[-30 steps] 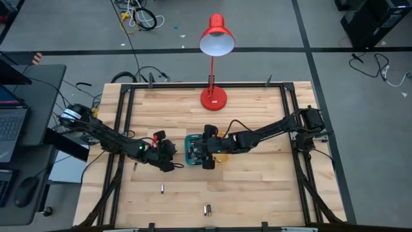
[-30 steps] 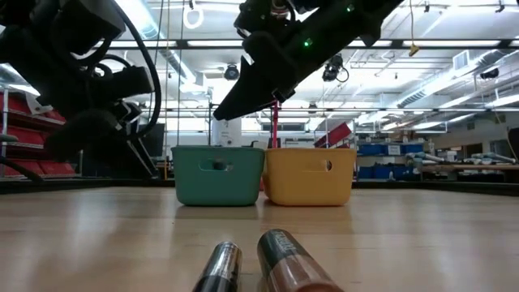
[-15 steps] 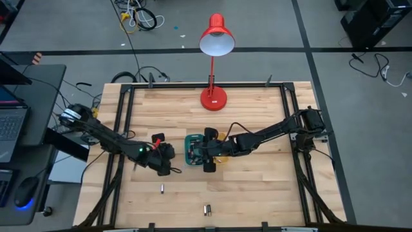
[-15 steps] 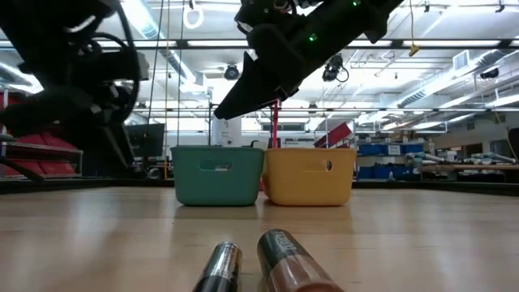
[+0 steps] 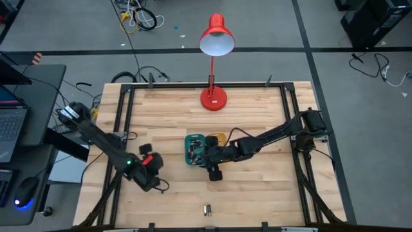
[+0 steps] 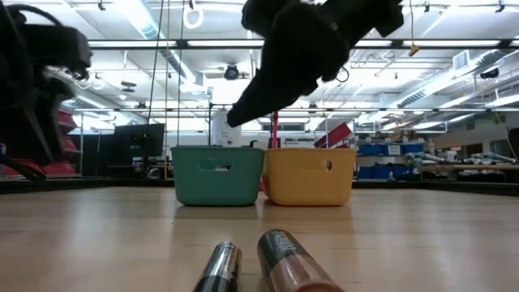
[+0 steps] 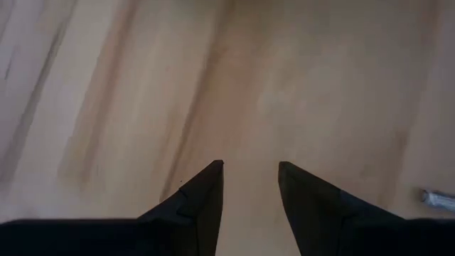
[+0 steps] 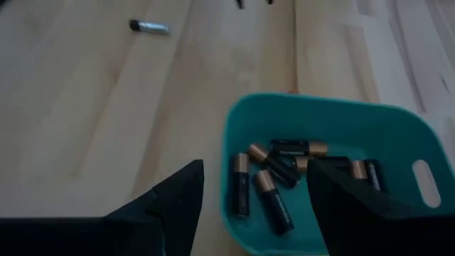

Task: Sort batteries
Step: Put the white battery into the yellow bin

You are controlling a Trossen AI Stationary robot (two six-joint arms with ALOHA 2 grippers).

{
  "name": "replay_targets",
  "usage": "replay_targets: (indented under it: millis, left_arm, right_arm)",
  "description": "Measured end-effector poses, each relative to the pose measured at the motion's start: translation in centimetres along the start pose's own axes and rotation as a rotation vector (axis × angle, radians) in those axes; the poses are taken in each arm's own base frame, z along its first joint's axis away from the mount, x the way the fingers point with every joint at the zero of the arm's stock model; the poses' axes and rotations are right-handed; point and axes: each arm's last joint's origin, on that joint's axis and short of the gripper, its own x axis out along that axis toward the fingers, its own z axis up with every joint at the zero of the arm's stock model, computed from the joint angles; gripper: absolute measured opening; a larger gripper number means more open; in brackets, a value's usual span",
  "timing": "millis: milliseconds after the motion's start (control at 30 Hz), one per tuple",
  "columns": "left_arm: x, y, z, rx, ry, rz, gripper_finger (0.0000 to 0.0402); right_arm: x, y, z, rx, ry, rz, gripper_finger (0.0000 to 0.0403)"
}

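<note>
Several batteries (image 8: 284,167), dark with copper ends, lie in the teal tray (image 5: 193,149), which stands beside the yellow tray (image 5: 219,138). Two more batteries (image 6: 251,264) lie side by side on the table near its near edge. A single small battery (image 8: 149,27) lies on the wood and also shows at the edge of the left wrist view as the battery (image 7: 435,197). My right gripper (image 8: 254,167) is open, above the table on the near side of the teal tray, holding nothing. My left gripper (image 7: 250,167) is open over bare wood, left of the trays.
A red desk lamp (image 5: 213,96) stands at the table's far middle. Black frame rails (image 5: 122,129) run along the table's left and right sides. Bare wood (image 5: 257,193) lies right of the two near batteries.
My left gripper has moved toward the table's near edge and a little left, away from the trays. My right gripper has moved from over the teal tray toward the near edge. The trays and the two near batteries have stayed in place.
</note>
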Motion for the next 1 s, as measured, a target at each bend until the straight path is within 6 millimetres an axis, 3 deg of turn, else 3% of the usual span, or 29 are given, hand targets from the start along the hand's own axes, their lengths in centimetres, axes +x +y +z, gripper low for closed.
replay_targets:
  millis: [167,400,1000]
  left_arm:
    - [-0.9,1.6,-1.2,-0.417,0.185,0.075,0.0152]
    - [-1.2,3.2,-3.0,-0.570,0.333,0.271,0.0152]
    - [-0.7,2.8,-4.5,-0.626,0.571,0.218,0.0152]
  right_arm:
    - [-0.8,0.6,0.5,0.026,-0.029,0.014,0.0231]
    - [-0.9,0.9,0.7,0.032,-0.047,0.022,0.0225]
    - [-1.0,1.6,0.3,0.006,-0.011,0.033,0.0220]
